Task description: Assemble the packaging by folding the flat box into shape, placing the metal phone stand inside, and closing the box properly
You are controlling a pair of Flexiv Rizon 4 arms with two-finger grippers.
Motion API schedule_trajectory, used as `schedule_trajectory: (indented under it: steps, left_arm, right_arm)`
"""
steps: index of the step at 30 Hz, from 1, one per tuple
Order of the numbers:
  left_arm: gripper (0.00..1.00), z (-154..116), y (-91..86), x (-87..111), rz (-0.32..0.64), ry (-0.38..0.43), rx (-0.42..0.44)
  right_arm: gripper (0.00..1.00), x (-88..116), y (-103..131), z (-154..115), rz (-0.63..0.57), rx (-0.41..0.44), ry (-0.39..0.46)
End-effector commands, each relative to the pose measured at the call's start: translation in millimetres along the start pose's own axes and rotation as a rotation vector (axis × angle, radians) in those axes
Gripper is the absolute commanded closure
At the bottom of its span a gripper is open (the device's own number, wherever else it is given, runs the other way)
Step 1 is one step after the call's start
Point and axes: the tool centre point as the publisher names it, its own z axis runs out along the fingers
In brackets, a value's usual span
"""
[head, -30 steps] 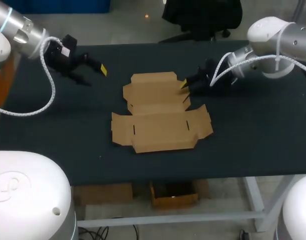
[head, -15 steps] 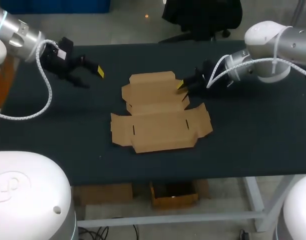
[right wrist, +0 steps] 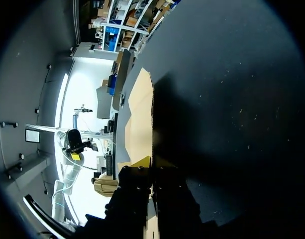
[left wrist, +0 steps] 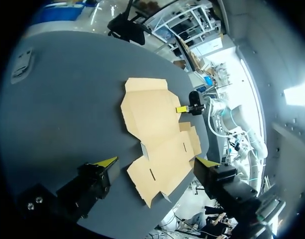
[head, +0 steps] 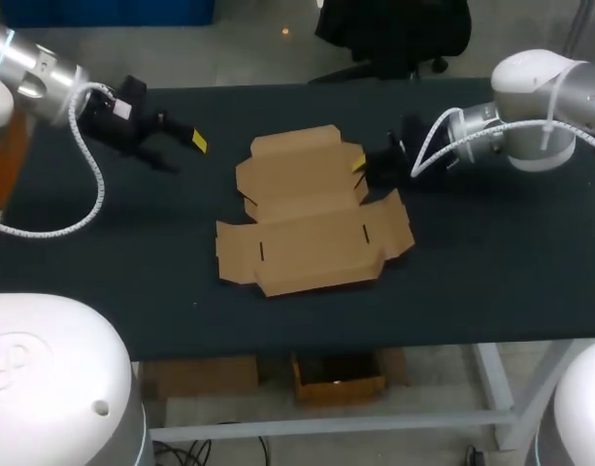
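The flat brown cardboard box point(head: 307, 218) lies unfolded in the middle of the dark table. Its rear panel is tilted up off the table. My right gripper point(head: 359, 165) is shut on the right edge of that rear panel. In the right wrist view the cardboard point(right wrist: 140, 119) runs straight into the closed fingers point(right wrist: 142, 163). My left gripper point(head: 181, 152) hangs open above the table's far left, well apart from the box. In its own view the box point(left wrist: 152, 124) lies ahead of its spread fingers, with the right gripper point(left wrist: 184, 108) at the box's far edge. No phone stand is identifiable.
The dark table point(head: 491, 262) has bare cloth on all sides of the box. A small pale grey thing point(left wrist: 20, 64), too blurred to name, lies on the table far to the side of the left gripper.
The right gripper has closed on the edge of the box's rear panel, and that panel has tilted up. The left arm has barely shifted.
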Motion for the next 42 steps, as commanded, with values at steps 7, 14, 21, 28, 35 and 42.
schedule_trajectory:
  steps: [7,14,21,28,35,42]
  left_arm:
    - [0.00,24,-19.3,1.5,0.082,0.032,0.027]
    - [0.00,34,-25.9,1.0,0.110,0.045,0.079]
    - [0.00,42,-33.3,-6.5,0.102,0.070,0.169]
    - [0.00,49,-41.3,-9.5,0.094,0.072,0.239]
    - [0.00,49,-41.3,-9.5,0.094,0.072,0.239]
    - [0.00,49,-41.3,-9.5,0.094,0.072,0.239]
  right_arm:
    - [1.00,21,0,-21,-0.093,-0.056,0.035]
    - [1.00,31,2,-33,-0.149,-0.083,0.066]
    - [1.00,39,3,-44,-0.197,-0.108,0.096]
    - [1.00,50,4,-51,-0.249,-0.118,0.122]
    - [1.00,60,4,-58,-0.305,-0.126,0.153]
    - [1.00,68,4,-59,-0.341,-0.122,0.161]
